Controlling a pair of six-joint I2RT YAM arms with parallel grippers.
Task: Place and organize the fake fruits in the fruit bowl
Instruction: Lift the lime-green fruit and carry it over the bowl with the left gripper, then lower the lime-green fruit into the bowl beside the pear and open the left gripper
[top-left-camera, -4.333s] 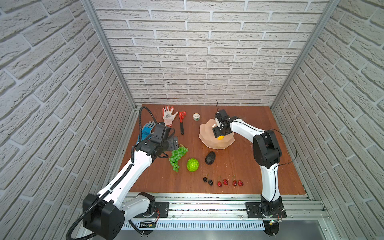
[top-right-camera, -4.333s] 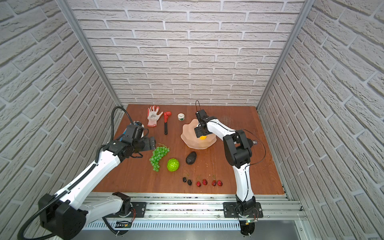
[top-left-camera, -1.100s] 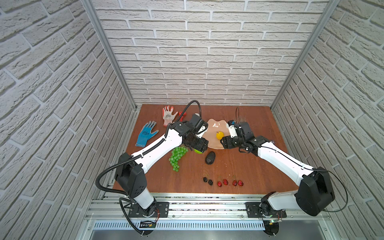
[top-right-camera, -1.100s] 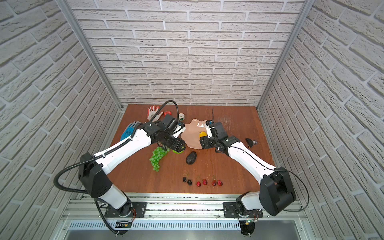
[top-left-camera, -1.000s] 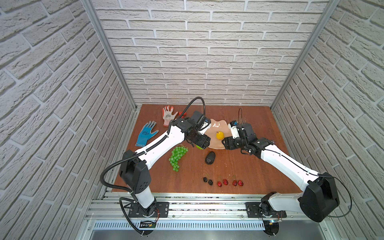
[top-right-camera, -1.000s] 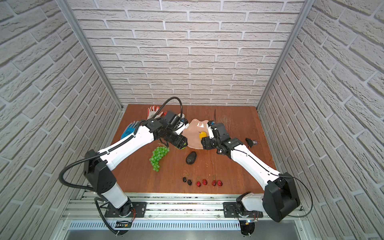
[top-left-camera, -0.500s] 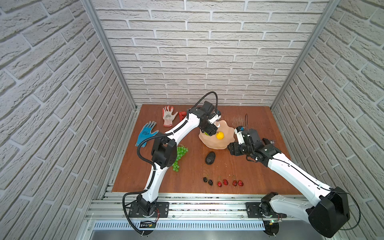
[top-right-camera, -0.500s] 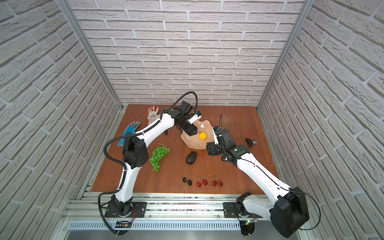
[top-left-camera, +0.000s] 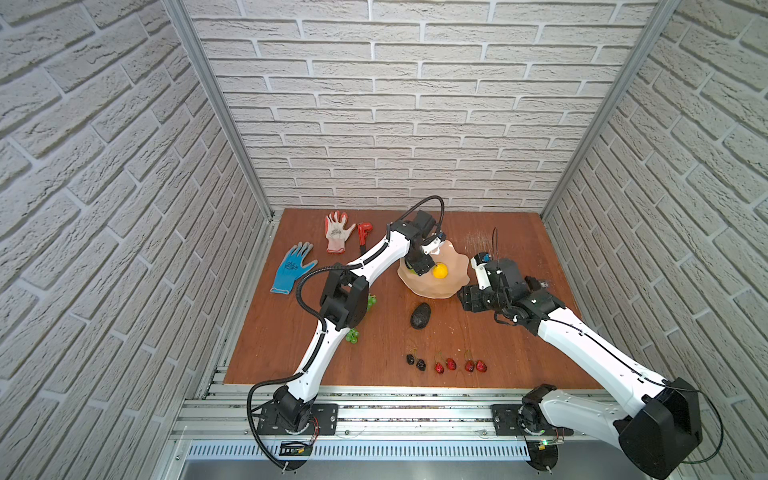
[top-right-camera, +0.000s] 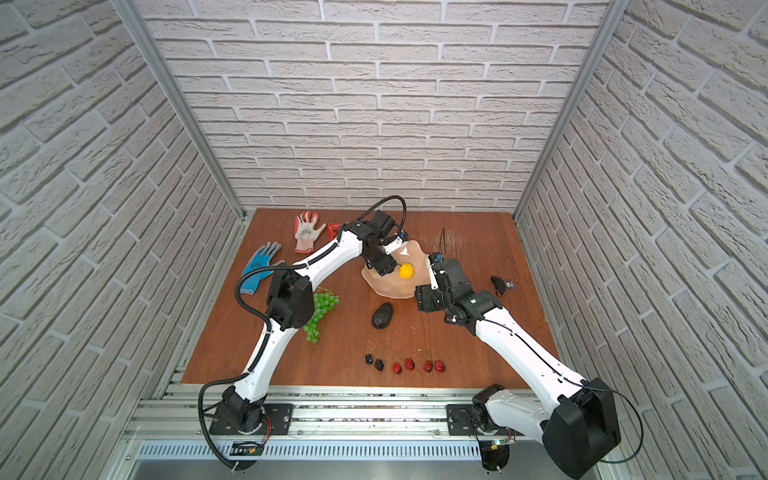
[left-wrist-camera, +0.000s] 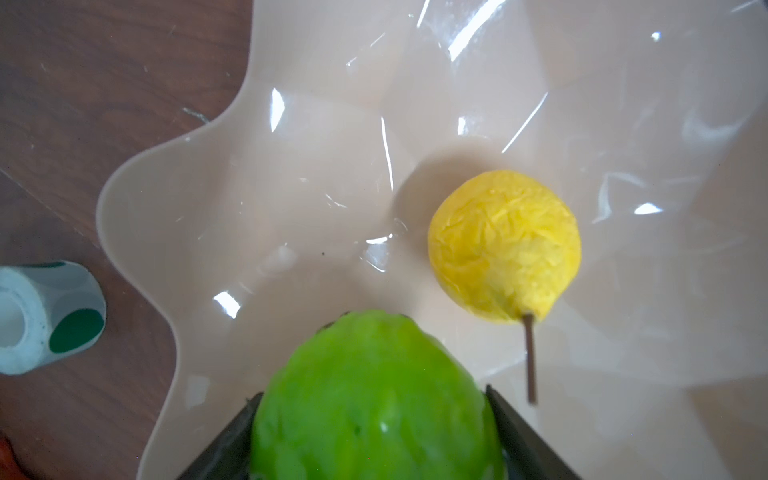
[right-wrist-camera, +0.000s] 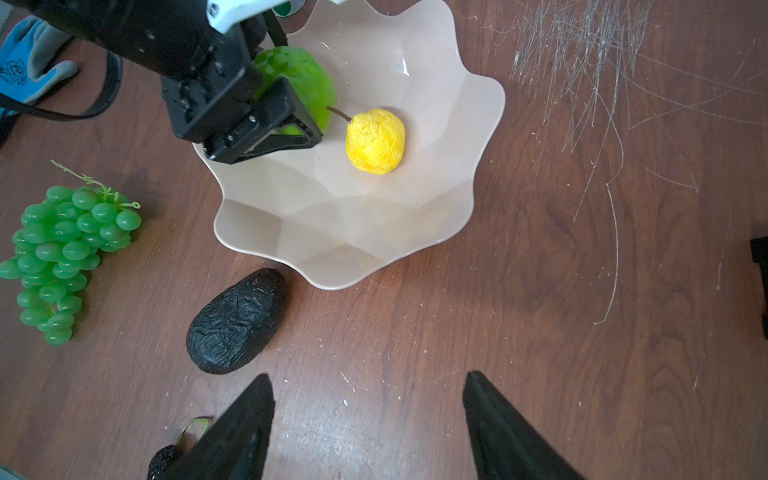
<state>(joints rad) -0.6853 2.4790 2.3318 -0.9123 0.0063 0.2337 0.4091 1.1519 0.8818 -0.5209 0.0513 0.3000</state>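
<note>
place: robot lab cell | evidence: brick-pattern panels (top-left-camera: 415, 124), aluminium rail (top-left-camera: 415, 411), wooden tabletop (top-left-camera: 511, 357)

Light is bright, even, from overhead; shadows soft. Glare streaks on fruit bowl (left-wrist-camera: 291, 187) in left wrist view; bumpy lime-green ball (left-wrist-camera: 374, 395) there is out of focus. Both top views sharp.

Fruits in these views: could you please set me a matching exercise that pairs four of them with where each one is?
Things
1. pear
2. green ball
3. avocado
4. cherries

Places
A. on the table, beside the bowl
B. held in the left gripper, over the bowl
C. lying loose in the bowl
D. in a row near the table's front edge

Pairs: 1-C, 2-B, 3-A, 4-D
</note>
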